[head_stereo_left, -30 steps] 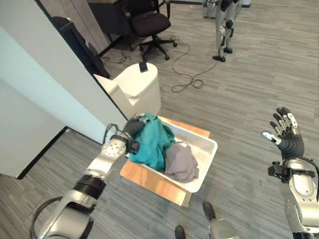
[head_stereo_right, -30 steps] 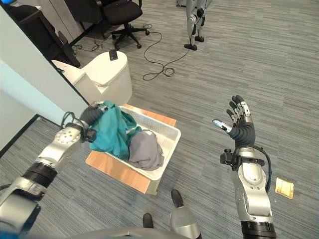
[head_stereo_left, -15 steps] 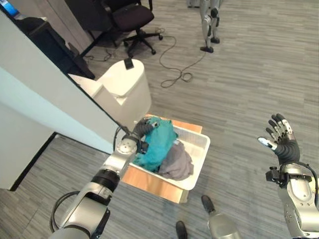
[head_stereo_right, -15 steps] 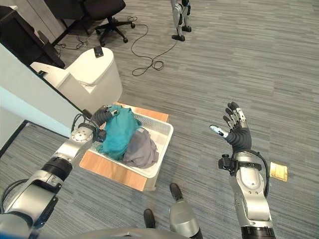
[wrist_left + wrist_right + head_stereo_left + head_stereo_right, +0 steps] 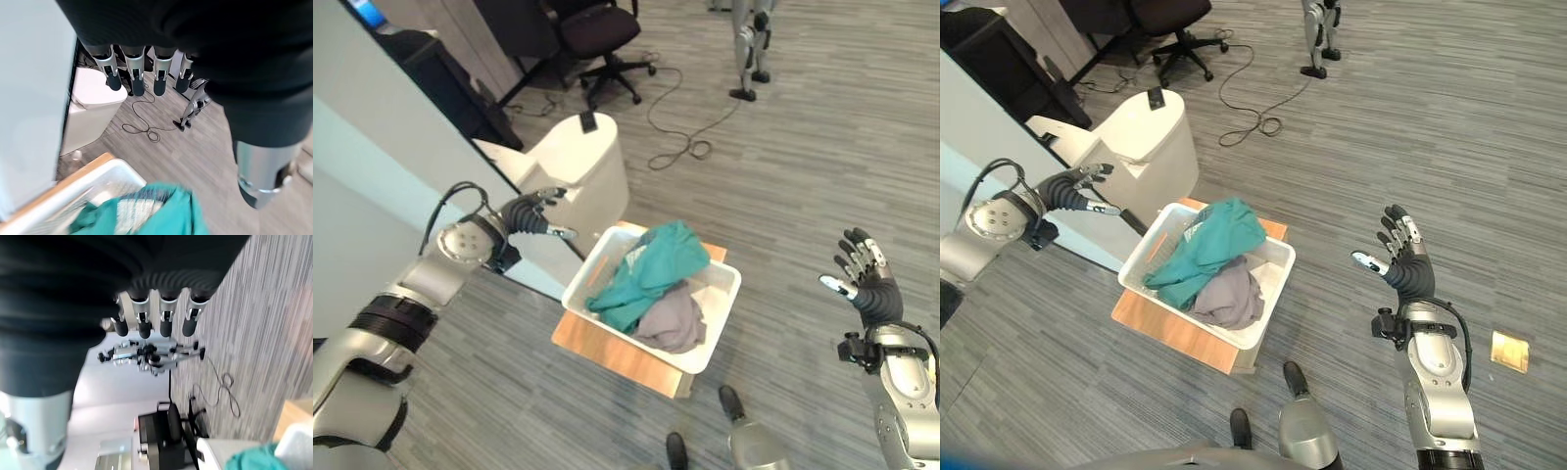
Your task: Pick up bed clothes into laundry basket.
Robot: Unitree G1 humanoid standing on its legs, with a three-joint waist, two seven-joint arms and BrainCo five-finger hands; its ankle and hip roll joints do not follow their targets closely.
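Note:
A white laundry basket (image 5: 718, 336) stands on a small wooden table. A teal garment (image 5: 651, 270) lies across it, on top of a grey garment (image 5: 671, 320). My left hand (image 5: 530, 212) hovers open to the basket's left, above its rim and apart from the cloth; past its fingers (image 5: 137, 78) the teal garment (image 5: 161, 210) lies below. My right hand (image 5: 866, 284) is raised open far to the right of the basket, holding nothing.
A white rounded bin (image 5: 578, 168) stands just behind the basket, beside a pale wall panel (image 5: 401, 147). A black office chair (image 5: 597, 34) and a loose cable (image 5: 680, 137) lie further back. A small tan square (image 5: 1510, 351) lies on the floor at the right.
My left hand has let go of the teal garment and pulled back to the left, away from the basket. The garment now lies in the basket. The camera has shifted.

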